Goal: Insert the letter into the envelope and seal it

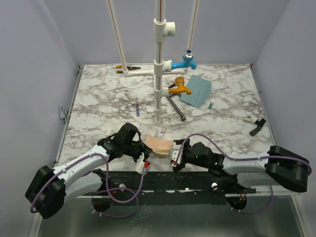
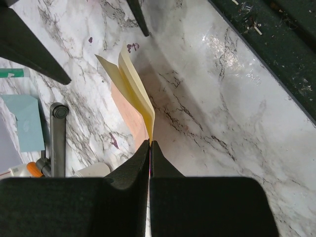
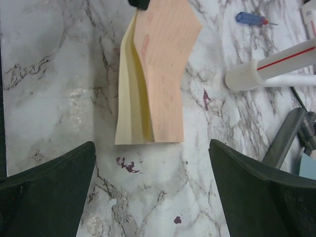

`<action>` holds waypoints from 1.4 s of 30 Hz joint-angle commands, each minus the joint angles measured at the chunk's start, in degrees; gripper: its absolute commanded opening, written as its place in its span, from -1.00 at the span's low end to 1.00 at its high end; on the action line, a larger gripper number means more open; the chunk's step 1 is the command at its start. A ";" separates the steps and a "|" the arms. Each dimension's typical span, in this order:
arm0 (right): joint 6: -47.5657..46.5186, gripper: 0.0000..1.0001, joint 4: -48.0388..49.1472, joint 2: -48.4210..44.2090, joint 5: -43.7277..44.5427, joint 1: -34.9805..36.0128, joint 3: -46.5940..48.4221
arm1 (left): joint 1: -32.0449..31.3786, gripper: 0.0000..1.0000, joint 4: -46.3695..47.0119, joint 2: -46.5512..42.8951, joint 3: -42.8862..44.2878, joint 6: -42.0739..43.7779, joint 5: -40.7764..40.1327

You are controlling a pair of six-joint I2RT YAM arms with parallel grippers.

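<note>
The letter [image 1: 159,144] sits at the middle of the near edge of the worktop [image 1: 98,98]; the envelope [image 1: 196,91] lies well behind it, right of the pipe stand [image 1: 158,74].

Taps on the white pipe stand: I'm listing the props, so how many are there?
2. A blue tap on a side branch of the pipe stand, an orange tap on the branch below, next to the envelope. None appears hidden.
</note>
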 commanded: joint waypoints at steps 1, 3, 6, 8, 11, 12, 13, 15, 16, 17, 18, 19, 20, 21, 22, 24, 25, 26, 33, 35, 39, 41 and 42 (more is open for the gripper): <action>-4.96 1.00 -4.47 4.01 -3.67 0.30 2.31 | 0.37 -1.00 -0.86 -0.48 -0.40 1.81 3.11; -4.81 1.00 -3.03 5.39 -1.62 0.31 2.35 | 0.46 -1.00 -0.89 -0.43 -0.40 1.81 3.17; -3.06 1.00 5.08 7.29 -1.20 0.30 1.14 | 0.48 -1.00 -0.90 -0.43 -0.29 1.87 3.42; -2.14 0.95 7.42 9.50 -1.78 0.29 1.61 | 0.42 -1.00 -0.92 -0.39 -0.20 1.80 3.38; -1.92 0.44 11.18 13.12 -1.96 0.26 1.64 | 0.49 -1.00 -0.86 -0.06 -0.21 1.96 3.26; -1.84 0.23 12.94 14.05 -1.73 0.27 1.34 | 0.50 -1.00 -0.84 -0.04 -0.34 2.15 3.20; -2.06 -0.01 13.76 14.78 -1.62 0.26 1.21 | 0.50 -1.00 -0.89 -0.04 -0.42 2.19 3.20; -2.26 -0.39 11.95 14.59 -2.54 0.32 1.79 | 0.48 -1.00 -0.94 -0.15 -0.48 1.87 3.25; -2.17 -0.53 10.37 14.02 -3.49 0.27 2.39 | 0.44 -1.00 -0.92 -0.27 -0.61 1.70 3.12; -2.07 -0.75 8.28 12.97 -4.46 0.26 2.97 | 0.42 -1.00 -0.85 -0.34 -0.65 1.54 2.87; -1.82 -0.94 6.62 11.98 -5.26 0.28 3.44 | 0.54 -1.00 -0.88 -0.43 -0.64 1.36 2.68; -0.89 -0.98 4.59 10.64 -5.88 0.27 4.04 | 0.59 -1.00 -0.90 -0.50 -0.65 1.40 2.52; 0.60 -0.99 2.70 9.01 -6.53 0.26 4.54 | 0.59 -1.00 -0.83 -0.72 -0.46 1.26 2.28; 2.81 -0.99 1.17 7.63 -6.60 0.31 5.25 | 0.59 -1.00 -0.88 -0.97 -0.07 0.81 1.99; 5.00 -0.99 -0.77 5.96 -6.58 0.27 5.85 | 0.54 -1.00 -0.89 -1.45 0.41 0.03 1.81; 10.45 -0.99 -4.61 2.90 -6.41 0.22 7.73 | 0.57 -0.59 -0.77 -3.00 2.14 -3.66 1.26; 13.31 -0.99 -6.51 1.65 -5.81 0.07 8.60 | 0.59 -0.37 -0.86 -4.13 3.27 -6.47 0.89; 15.85 -0.99 -8.78 0.32 -5.49 -0.23 9.70 | 0.59 -0.16 -0.84 -5.34 4.12 -8.80 0.58; 31.29 -0.99 -23.08 -3.78 -8.71 -3.05 16.26 | 0.66 0.77 -0.88 -17.57 9.64 -22.63 1.02; 33.46 -0.99 -24.37 -4.95 -9.87 -3.18 17.17 | 0.70 0.85 -1.03 -20.43 10.86 -29.11 0.95; 35.69 -0.99 -25.14 -7.37 -11.54 -3.42 18.13 | 0.76 0.90 -1.65 -25.13 11.06 -41.44 -1.25; 35.39 -0.99 -24.56 -9.37 -13.58 -3.39 18.06 | 0.72 0.89 -1.61 -25.79 10.84 -49.36 -3.52; 34.82 -0.99 -23.36 -11.02 -15.53 -3.43 17.47 | 0.77 0.89 -1.62 -25.56 10.70 -53.60 -5.03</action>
